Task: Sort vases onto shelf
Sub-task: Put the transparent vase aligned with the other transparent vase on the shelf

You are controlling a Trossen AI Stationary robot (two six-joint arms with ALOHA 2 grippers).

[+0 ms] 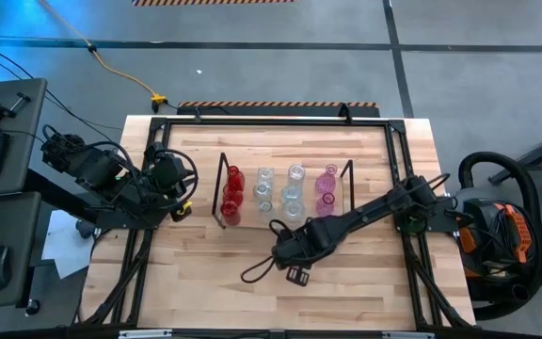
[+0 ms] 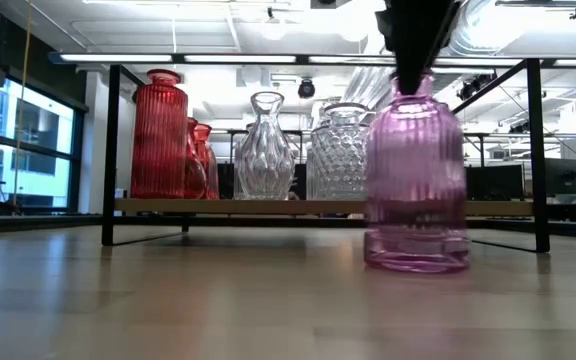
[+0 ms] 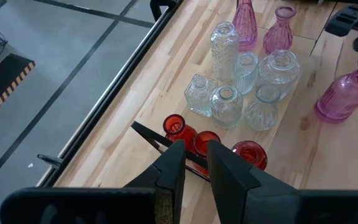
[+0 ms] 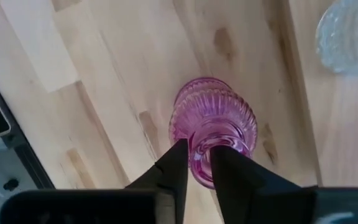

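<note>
A ribbed pink vase [image 2: 416, 190] stands upright on the table in front of the shelf [image 2: 268, 206], toward its right end. My right gripper [image 4: 199, 165] reaches down onto it from above and is closing on it. On the shelf's board stand red vases [image 1: 232, 193] at the left, clear vases [image 1: 278, 193] in the middle and pink vases [image 1: 326, 184] at the right. My left gripper [image 3: 194, 162] hovers open and empty above the table, left of the shelf's left wire end [image 1: 222, 188]. My right gripper is closing on the pink vase's rim, one finger inside the mouth and one outside. The fingers [image 4: 178, 163] point straight down from above. The vase stays upright, its base [image 2: 416, 262] on the table.
A larger black metal frame [image 1: 271, 121] edges the table. A black cable loop [image 1: 257, 271] trails from my right arm over the boards in front of the shelf. Bare wood lies toward the near edge [image 1: 252, 311].
</note>
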